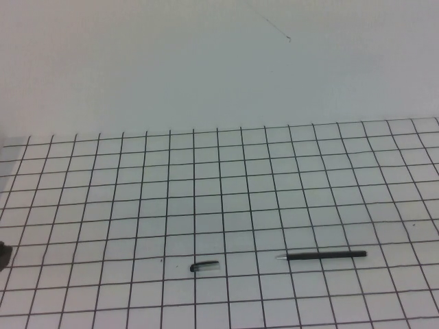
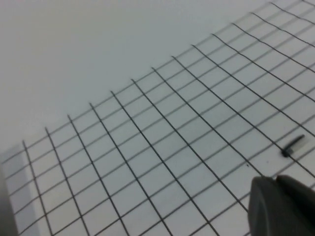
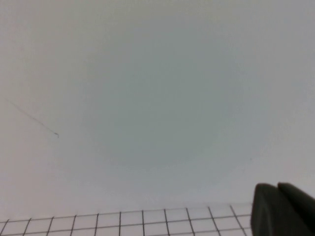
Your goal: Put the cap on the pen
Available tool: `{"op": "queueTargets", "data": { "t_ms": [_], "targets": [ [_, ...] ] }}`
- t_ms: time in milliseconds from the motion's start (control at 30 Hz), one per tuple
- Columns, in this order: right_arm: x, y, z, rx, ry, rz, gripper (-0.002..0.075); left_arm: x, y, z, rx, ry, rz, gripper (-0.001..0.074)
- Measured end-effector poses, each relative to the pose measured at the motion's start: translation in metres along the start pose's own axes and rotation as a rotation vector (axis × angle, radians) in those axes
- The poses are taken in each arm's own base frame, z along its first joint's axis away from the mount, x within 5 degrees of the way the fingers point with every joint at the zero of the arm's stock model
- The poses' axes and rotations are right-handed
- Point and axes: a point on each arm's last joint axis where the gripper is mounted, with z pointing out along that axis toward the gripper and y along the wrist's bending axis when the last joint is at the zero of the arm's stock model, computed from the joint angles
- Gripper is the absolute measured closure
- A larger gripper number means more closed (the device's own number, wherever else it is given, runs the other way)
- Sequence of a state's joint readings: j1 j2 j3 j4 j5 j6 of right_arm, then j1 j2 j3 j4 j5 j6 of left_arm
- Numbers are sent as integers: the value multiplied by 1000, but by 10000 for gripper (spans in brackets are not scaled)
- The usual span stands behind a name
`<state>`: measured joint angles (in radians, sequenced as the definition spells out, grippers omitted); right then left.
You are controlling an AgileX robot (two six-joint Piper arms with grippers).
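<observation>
The thin black pen (image 1: 326, 256) lies flat on the grid mat at the front right, with its silvery tip pointing left. The short black cap (image 1: 204, 265) lies about two squares to the left of the tip. The cap also shows in the left wrist view (image 2: 293, 146). My left gripper (image 2: 275, 179) is shut and empty, low at the mat's left edge, well apart from the cap. Only a dark bit of it (image 1: 3, 255) shows in the high view. My right gripper (image 3: 277, 187) is shut and empty, out of the high view, facing the far wall.
The white mat with black grid lines (image 1: 219, 205) covers the table up to a plain white wall (image 1: 219, 62) at the back. A thin dark scratch (image 1: 278, 29) marks the wall.
</observation>
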<state>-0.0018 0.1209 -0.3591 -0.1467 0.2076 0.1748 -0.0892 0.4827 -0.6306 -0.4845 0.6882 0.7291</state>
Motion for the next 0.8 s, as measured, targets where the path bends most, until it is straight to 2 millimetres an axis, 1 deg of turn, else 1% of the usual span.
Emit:
{"op": "queueTargets", "data": {
  "t_ms": [67,133,200,300,400,433,467,500,567,633,667,700,733,800],
  "targets": [
    [3,1,7,-8,36,35,729,-6,2,12,59,48,-20,735],
    [4,2,13,-9,85,58,729,-12,2,26,161,116,-93,735],
    [4,2,18,-12,186,52,729,-14,-1,38,277,203,-115,735],
    [2,6,22,-56,363,-48,729,-20,0,57,401,275,-113,734],
    [-1,12,25,-146,489,-166,729,-29,3,77,446,299,-89,728],
    [-1,13,26,-171,526,-191,729,-32,3,84,466,310,-84,712],
    [1,14,27,-193,567,-218,729,-33,3,91,487,331,-86,688],
    [4,14,28,-210,608,-232,729,-35,2,99,513,354,-85,641],
    [9,15,30,-222,663,-236,729,-38,-2,114,571,404,-96,518],
    [12,15,32,-241,696,-264,729,-40,-5,133,604,458,-134,356],
    [13,15,33,-246,703,-271,729,-41,-7,142,609,482,-152,293],
    [12,15,33,-249,700,-277,729,-41,-9,152,620,508,-154,257],
    [12,15,33,-251,697,-280,729,-42,-11,161,632,530,-133,251],
    [12,16,33,-254,687,-284,729,-40,-17,180,650,578,-50,287]
  ]
}}
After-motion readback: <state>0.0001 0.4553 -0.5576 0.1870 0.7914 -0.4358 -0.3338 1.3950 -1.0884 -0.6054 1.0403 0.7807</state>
